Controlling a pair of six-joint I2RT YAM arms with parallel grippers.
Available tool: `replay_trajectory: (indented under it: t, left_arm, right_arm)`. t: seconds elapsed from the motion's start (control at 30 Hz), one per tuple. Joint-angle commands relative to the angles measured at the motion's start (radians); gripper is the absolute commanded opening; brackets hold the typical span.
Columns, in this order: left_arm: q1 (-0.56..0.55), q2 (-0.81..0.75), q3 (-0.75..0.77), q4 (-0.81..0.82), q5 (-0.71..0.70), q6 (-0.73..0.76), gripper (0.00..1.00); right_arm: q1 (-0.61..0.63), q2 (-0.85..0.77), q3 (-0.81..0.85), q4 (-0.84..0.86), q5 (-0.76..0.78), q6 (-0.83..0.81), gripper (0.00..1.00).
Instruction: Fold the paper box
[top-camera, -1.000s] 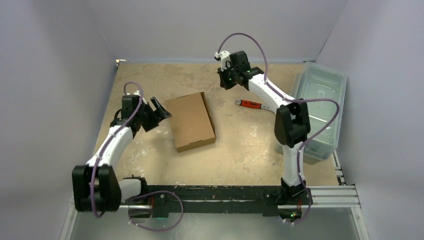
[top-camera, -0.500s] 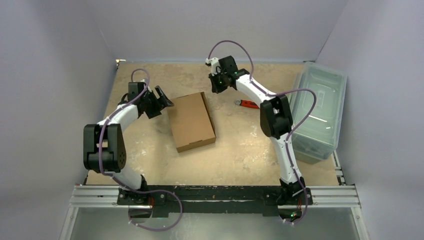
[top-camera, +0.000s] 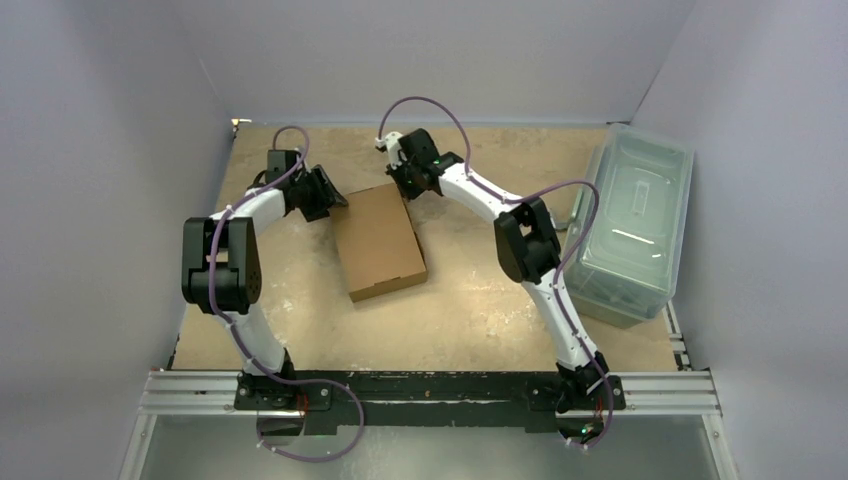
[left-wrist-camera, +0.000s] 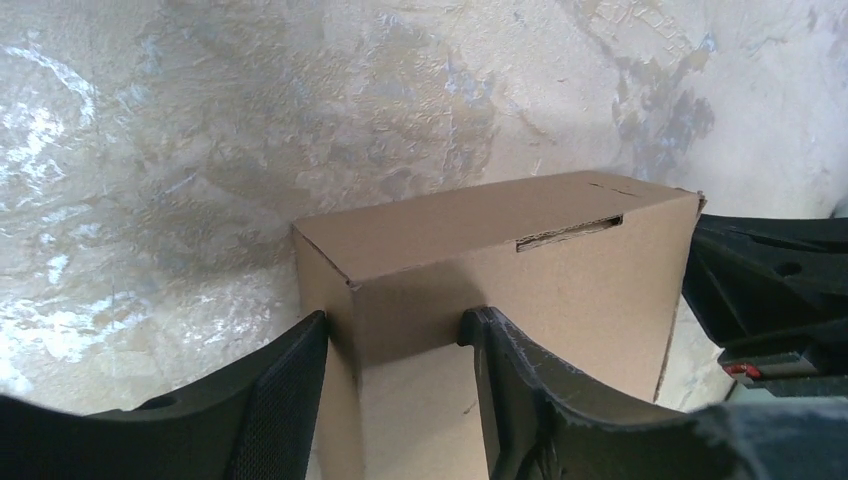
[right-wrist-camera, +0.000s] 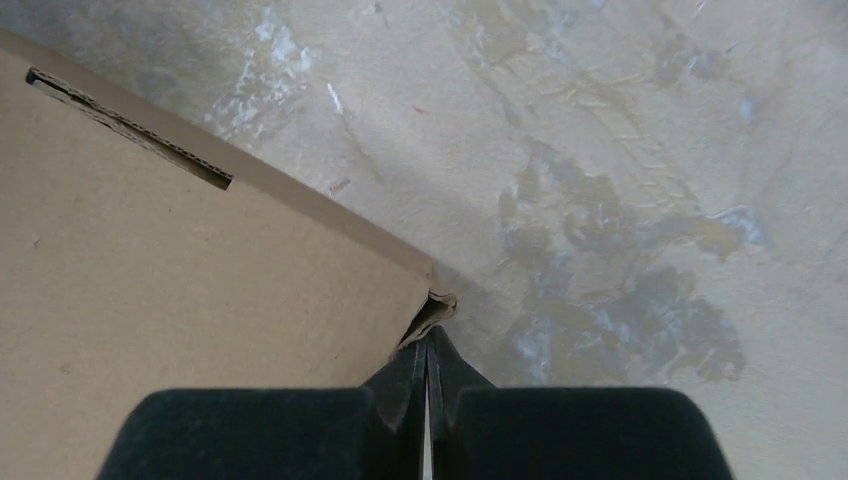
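Brown cardboard, the paper box (top-camera: 378, 240) lies closed and shallow, slightly askew, at the middle of the table (top-camera: 480, 300); both arms bracket its far end, likely to steady it while a last tab is tucked; the left gripper (left-wrist-camera: 395, 335) stands half spread astride the far-left corner, one finger (left-wrist-camera: 290, 390) outside the side wall, and whether it pinches I cannot tell; the right gripper (right-wrist-camera: 428, 345), clenched on nothing, noses its tips against the far-right corner's crumpled tab; the plastic bin (top-camera: 640, 220) sits well apart.
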Motion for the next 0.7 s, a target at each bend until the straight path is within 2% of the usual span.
replay_trajectory:
  t: [0.0,0.1,0.2,0.3,0.4,0.53,0.6,0.67]
  left_arm:
    - [-0.053,0.04,0.022,-0.006,0.031,0.038,0.49]
    - [-0.052,0.008,0.008,-0.018,0.016,0.05,0.49]
    - [-0.036,-0.033,0.006,-0.039,-0.014,0.056,0.51]
    - [-0.025,-0.093,0.004,-0.029,-0.037,0.038,0.62]
    - [-0.011,-0.166,0.01,-0.04,-0.058,0.026,0.71]
    - [0.004,-0.283,-0.01,-0.062,-0.08,0.034,0.78]
    - [0.018,-0.348,-0.055,-0.058,-0.074,0.034,0.78]
    - [0.018,-0.403,-0.124,-0.059,-0.036,0.026,0.72]
  right_arm:
    - [0.113,-0.048,0.059,0.051,0.009,-0.038,0.0]
    - [0.094,-0.077,0.017,0.065,0.108,-0.056,0.0]
    - [0.035,-0.129,-0.049,0.075,0.116,-0.05,0.0]
    - [-0.01,-0.202,-0.14,0.082,0.108,-0.059,0.0]
    - [-0.03,-0.296,-0.243,0.086,0.068,-0.078,0.0]
    - [-0.03,-0.437,-0.435,0.091,-0.064,-0.078,0.0]
    - [-0.024,-0.483,-0.537,0.105,-0.072,-0.055,0.0]
    - [-0.007,-0.514,-0.628,0.135,-0.059,-0.045,0.0]
